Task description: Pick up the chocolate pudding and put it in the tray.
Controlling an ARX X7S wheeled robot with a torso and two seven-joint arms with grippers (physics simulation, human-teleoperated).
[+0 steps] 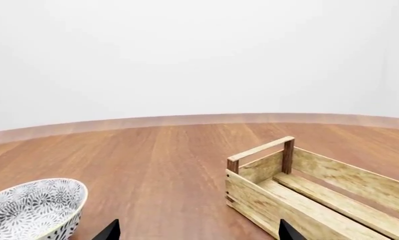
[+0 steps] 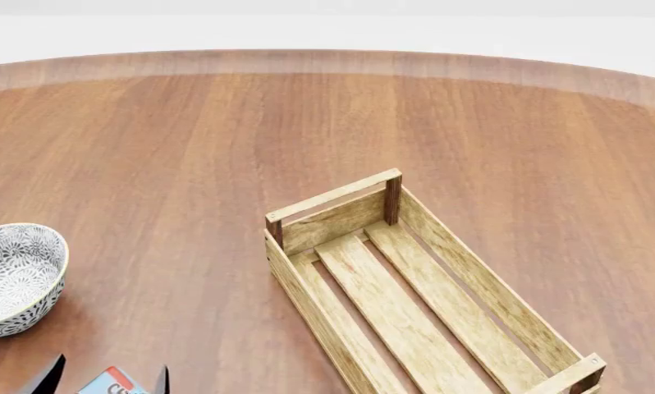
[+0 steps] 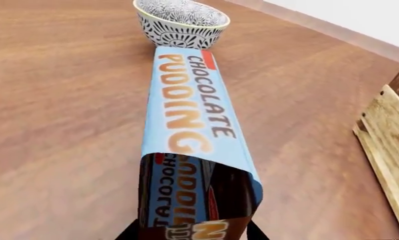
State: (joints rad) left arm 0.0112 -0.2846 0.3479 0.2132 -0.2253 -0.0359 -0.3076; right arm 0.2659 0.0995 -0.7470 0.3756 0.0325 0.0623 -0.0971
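Wooden tray (image 2: 415,304) empty — bowl (image 2: 16,277) just beside chocolate pudding (image 3: 193,130) | right end effector (image 3: 193,232) grasping pudding | left end effector (image 1: 196,232) released

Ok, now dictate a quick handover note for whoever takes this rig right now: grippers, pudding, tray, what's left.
Left gripper: open, holding nothing.
Right gripper: fingers closed against the sides of the chocolate pudding, which points toward the bowl. I cannot tell whether the carton is off the table.
Tray: right of the pudding, with nothing showing inside.
Done: the grasp, apparently.
Left: carry the pudding over the tray's near wall, lower it and release.
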